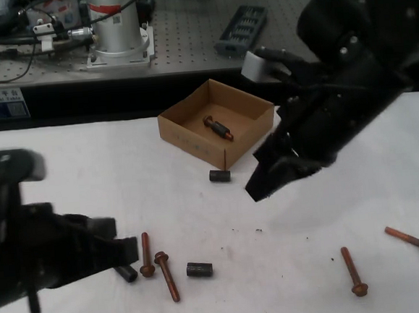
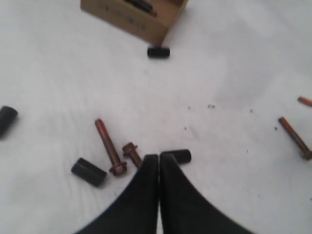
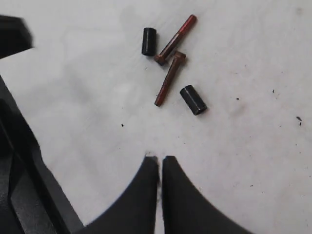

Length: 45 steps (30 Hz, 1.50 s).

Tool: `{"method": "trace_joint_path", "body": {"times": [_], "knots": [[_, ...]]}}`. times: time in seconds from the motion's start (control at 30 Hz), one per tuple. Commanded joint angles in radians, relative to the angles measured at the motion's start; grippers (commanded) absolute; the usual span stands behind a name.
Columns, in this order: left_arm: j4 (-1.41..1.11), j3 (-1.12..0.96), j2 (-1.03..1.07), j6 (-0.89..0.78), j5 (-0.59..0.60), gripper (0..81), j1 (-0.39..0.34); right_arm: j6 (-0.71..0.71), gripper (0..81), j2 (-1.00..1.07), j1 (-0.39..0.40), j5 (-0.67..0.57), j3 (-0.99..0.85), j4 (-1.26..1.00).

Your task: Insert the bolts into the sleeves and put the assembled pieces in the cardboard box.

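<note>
Left wrist view: left gripper point(image 2: 159, 157), shut and empty, is poised beside a bolt point(image 2: 131, 151); right gripper point(image 3: 160, 159), also shut and empty, is over bare cloth. Jaws should be opened squarely across the shank.

Four loose bolts point(image 1: 146, 254) point(image 1: 167, 276) point(image 1: 354, 270) point(image 1: 412, 240) lie on the desk point(image 1: 73, 174). There are four loose black sleeves point(image 2: 158, 51) point(image 2: 88, 171) point(image 2: 179, 155) point(image 2: 7, 120). One cardboard box point(image 1: 194, 139) holds one assembled bolt-and-sleeve piece point(image 1: 218, 127).
</note>
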Motion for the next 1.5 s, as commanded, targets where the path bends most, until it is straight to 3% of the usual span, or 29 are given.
{"method": "trace_joint_path", "body": {"times": [0.0, 0.17, 0.23, 0.37, 0.43, 0.63, 0.83, 1.17, 1.47], "knots": [[0.147, -0.115, 0.138, 0.023, 0.079, 0.6, 0.002, 0.025, 4.1, -0.034, 0.006, 0.069, 0.063, -0.05], [0.243, -0.213, 0.296, 0.023, 0.083, 3.9, 0.002, 0.116, 4.1, -0.302, 0.068, 0.294, 0.295, -0.113], [0.247, -0.243, 0.344, 0.02, 0.093, 12.3, 0.002, 0.146, 4.1, -0.397, 0.085, 0.301, 0.377, -0.148], [0.25, -0.297, 0.425, -0.033, 0.106, 37.9, 0.002, 0.245, 4.1, -0.596, 0.131, 0.302, 0.558, -0.304], [0.245, -0.316, 0.463, -0.094, 0.148, 43.8, 0.002, 0.275, 4.1, -0.685, 0.161, 0.302, 0.659, -0.397], [0.22, -0.357, 0.564, -0.212, 0.188, 33.7, -0.004, 0.368, 4.1, -0.92, 0.202, 0.335, 0.927, -0.656], [0.188, -0.358, 0.631, -0.227, 0.129, 33.0, -0.048, 0.386, 4.1, -1.064, 0.201, 0.353, 1.075, -0.751], [0.135, -0.358, 0.664, -0.324, -0.039, 33.0, -0.067, 0.386, 4.1, -1.102, 0.201, 0.324, 1.095, -0.74], [0.134, -0.358, 0.677, -0.355, -0.067, 33.0, -0.067, 0.382, 4.1, -1.102, 0.201, 0.32, 1.095, -0.732]]}}
